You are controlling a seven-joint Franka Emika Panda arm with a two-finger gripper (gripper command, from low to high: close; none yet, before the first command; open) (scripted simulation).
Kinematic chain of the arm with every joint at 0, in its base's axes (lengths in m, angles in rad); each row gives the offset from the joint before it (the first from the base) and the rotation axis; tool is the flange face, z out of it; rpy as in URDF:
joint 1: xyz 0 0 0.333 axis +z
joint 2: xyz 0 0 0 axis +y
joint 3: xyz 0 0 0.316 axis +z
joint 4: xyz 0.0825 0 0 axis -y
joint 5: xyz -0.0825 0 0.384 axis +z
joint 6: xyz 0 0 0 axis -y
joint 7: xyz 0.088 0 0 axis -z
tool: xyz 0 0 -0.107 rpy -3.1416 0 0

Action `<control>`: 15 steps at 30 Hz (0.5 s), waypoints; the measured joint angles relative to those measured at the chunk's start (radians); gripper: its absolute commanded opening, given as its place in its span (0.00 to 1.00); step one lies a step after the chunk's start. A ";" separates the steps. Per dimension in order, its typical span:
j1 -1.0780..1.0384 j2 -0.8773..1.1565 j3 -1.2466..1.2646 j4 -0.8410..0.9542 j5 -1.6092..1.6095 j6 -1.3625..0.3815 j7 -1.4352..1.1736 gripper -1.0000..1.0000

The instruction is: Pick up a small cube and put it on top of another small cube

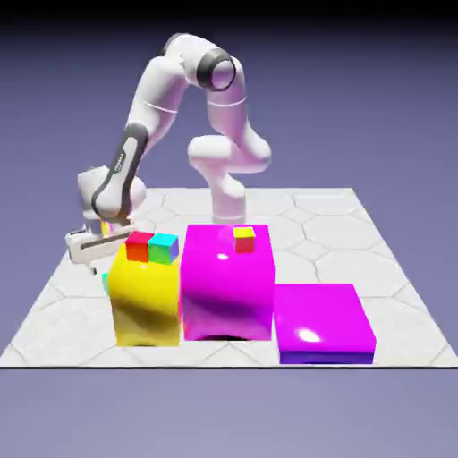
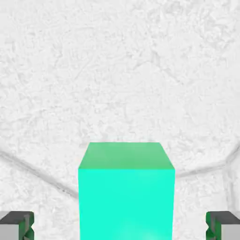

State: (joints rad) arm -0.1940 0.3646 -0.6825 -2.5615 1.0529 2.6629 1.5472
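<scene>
Green cube (image 2: 126, 201) | on pale tabletop (image 2: 122, 70) | between fingertips, apart from both | end effector (image 2: 120, 226) wide

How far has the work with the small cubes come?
No stacking is done: the green cube is seen on the white surface. In hand: the approach, with the gripper open around it. Left: grasping, lifting, placing it on another cube.

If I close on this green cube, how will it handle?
The green cube looks rigid, with crisp edges, so it probably won't squash. Its flat sides should suit the gripper and make rolling unlikely. Its smooth, plain faces might slip slightly.
</scene>
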 measured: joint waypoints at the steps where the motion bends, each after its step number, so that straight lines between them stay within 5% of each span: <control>1: -0.016 0.027 0.025 0.011 0.043 0.002 -0.031 0.50; 3: -0.047 0.082 0.075 0.033 0.130 0.005 -0.094 0.50; 4: -0.053 0.091 0.083 0.037 0.146 0.005 -0.105 0.00; 15: 0.089 -0.154 -0.140 -0.062 -0.245 -0.008 0.176 0.00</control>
State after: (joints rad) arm -0.1051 0.2111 -0.8226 -2.6231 0.8080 2.6549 1.7233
